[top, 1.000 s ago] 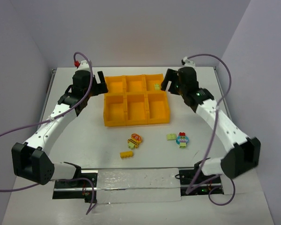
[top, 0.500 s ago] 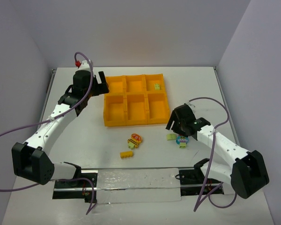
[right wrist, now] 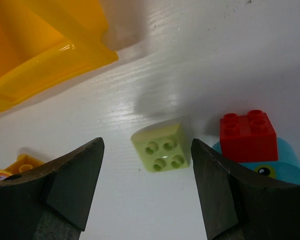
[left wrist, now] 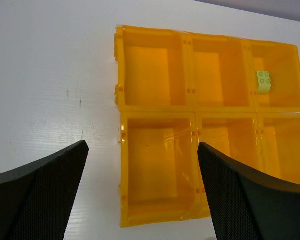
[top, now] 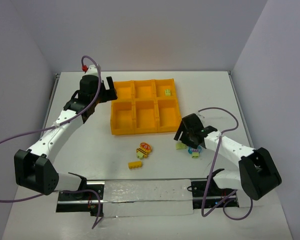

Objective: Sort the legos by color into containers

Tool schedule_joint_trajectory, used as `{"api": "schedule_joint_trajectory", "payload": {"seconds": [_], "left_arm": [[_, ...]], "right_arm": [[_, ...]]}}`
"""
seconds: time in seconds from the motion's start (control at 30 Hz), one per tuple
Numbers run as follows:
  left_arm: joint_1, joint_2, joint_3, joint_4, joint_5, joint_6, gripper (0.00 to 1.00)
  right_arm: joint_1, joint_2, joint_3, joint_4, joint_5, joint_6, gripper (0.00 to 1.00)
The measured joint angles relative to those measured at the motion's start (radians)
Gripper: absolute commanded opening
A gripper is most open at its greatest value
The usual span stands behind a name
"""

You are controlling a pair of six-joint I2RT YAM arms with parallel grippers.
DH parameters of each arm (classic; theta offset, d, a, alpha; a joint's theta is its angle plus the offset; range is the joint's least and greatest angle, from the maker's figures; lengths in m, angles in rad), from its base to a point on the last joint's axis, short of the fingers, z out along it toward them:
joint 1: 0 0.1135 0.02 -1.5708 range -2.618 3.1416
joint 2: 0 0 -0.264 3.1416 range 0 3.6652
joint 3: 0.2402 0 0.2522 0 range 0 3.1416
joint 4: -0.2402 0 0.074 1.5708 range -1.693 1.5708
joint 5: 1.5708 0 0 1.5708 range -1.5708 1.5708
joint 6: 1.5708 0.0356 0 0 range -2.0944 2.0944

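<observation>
The orange-yellow tray [top: 113, 116] holds one lime green lego [top: 167, 92] in its back right well, also visible in the left wrist view [left wrist: 263, 81]. My right gripper [top: 186, 138] is low over the table, open, its jaws either side of a loose lime green lego [right wrist: 161, 147] without touching it. Just right of that lies a red lego [right wrist: 248, 131] on a teal piece [right wrist: 285, 167]. A yellow-and-red cluster [top: 144, 150] and a small yellow lego [top: 135, 164] lie farther left. My left gripper [top: 108, 90] hangs open and empty by the tray's back left corner.
The tray's near right corner [right wrist: 50, 55] stands close behind the right gripper. The other wells seen from the left wrist [left wrist: 155, 165] hold nothing. The arm bases and a white strip [top: 150, 192] line the near table edge.
My right arm swung from the tray's back right well down to the table and now straddles the loose lime green lego, jaws slightly narrower. The left arm has barely moved.
</observation>
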Motion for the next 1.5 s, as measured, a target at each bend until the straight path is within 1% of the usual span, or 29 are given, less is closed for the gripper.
{"api": "schedule_joint_trajectory", "payload": {"seconds": [0.17,0.37,0.53,0.67,0.97,1.13,1.3,1.5], "left_arm": [[0.000,0.000,0.000,0.000,-0.001,0.000,0.99],[-0.001,0.000,0.000,0.000,-0.001,0.000,0.99],[-0.002,0.000,0.000,0.000,-0.001,0.000,0.99],[-0.002,0.000,0.000,0.000,-0.001,0.000,0.99],[-0.005,0.000,0.000,0.000,0.000,0.000,0.99],[-0.006,0.000,0.000,0.000,0.000,0.000,0.99],[-0.006,0.000,0.000,0.000,-0.001,0.000,0.99],[-0.006,0.000,0.000,0.000,0.000,0.000,0.99]], "right_arm": [[0.037,0.044,0.000,0.018,-0.012,-0.021,0.79],[0.154,0.120,0.058,0.017,0.000,-0.038,0.81],[0.231,0.168,0.133,0.002,0.021,-0.060,0.90],[0.263,0.195,0.166,-0.004,0.023,-0.103,0.94],[0.277,0.226,0.223,-0.031,0.040,-0.262,0.95],[0.277,0.290,0.283,-0.012,0.033,-0.328,0.97],[0.274,0.359,0.297,0.020,-0.012,-0.358,0.97],[0.274,0.362,0.273,0.038,-0.064,-0.360,0.97]]}}
